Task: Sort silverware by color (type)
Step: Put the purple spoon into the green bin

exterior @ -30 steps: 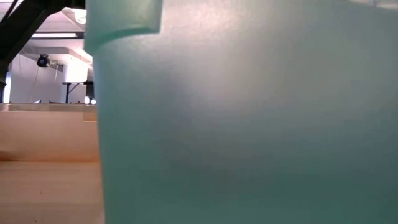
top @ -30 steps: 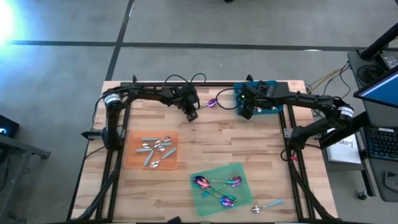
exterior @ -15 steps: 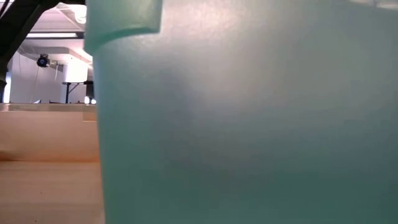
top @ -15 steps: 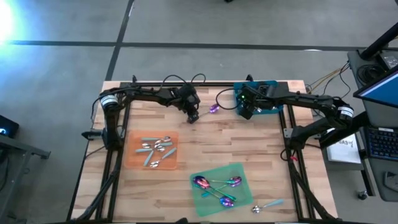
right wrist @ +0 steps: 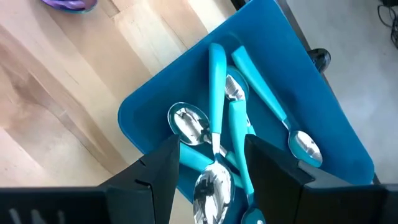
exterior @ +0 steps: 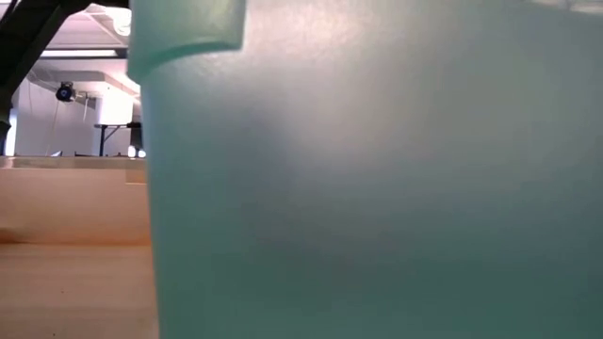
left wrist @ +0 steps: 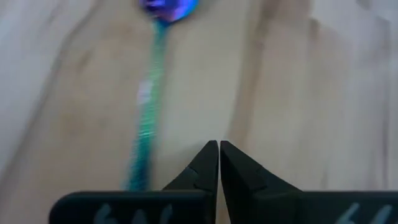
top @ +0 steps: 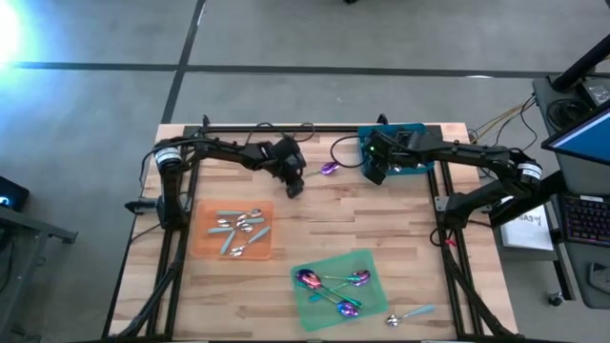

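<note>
The teal bin [right wrist: 311, 124] holds silver spoons [right wrist: 214, 130]; the right gripper [right wrist: 211, 180] hovers spread above them. The left gripper [left wrist: 219, 163], pinched empty, sits beside a purple spoon [left wrist: 152, 93].

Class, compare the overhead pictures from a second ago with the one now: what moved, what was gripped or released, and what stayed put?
The left tool slid toward the table's near side and shut empty; the purple spoon beside it shifted a little nearer the front edge and lies free on the wood. The right tool stayed open over the blue bin. The spoons on the orange mat and green mat did not move.
</note>
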Controlling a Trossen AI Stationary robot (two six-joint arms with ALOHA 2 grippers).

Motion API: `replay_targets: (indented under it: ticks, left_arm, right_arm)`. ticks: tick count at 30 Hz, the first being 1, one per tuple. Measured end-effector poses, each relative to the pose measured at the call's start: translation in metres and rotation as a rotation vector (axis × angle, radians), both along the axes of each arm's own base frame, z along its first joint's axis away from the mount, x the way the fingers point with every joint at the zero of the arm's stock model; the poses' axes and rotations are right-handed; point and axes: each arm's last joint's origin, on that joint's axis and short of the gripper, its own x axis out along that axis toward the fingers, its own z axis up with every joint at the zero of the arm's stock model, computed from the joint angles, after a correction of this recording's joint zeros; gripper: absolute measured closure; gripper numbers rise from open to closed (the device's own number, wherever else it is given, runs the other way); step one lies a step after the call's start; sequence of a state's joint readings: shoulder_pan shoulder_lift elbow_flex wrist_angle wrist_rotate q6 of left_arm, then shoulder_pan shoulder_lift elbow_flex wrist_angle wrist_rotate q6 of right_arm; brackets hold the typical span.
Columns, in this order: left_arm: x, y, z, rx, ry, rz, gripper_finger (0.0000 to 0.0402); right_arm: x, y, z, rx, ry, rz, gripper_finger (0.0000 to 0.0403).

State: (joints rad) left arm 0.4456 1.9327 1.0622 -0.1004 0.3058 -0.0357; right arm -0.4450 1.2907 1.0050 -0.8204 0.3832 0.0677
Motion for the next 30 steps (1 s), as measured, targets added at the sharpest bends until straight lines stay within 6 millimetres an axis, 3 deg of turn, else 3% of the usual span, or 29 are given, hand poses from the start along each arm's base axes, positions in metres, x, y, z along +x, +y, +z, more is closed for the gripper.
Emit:
replay_targets:
  ticks: [4,9,16,30]
  left_arm:
    - [0.005,-0.006,0.002,-0.002,-0.029,-0.048,0.0392]
    - [0.013,-0.014,0.009,0.061,-0.055,-0.141,0.0352]
    - [0.017,0.000,0.014,0.267,0.001,-0.048,0.0295]
    - [0.033,0.018,-0.017,0.223,0.158,-0.036,0.0295]
  right_arm:
    - [0.000,0.000,0.000,0.001,-0.001,0.000,0.0232]
    - [0.000,0.000,0.000,0.001,-0.001,0.000,0.0232]
    - [0.000,0.000,0.000,0.002,-0.003,-0.002,0.0232]
    - [0.000,0.001,-0.001,0.024,-0.014,-0.001,0.0232]
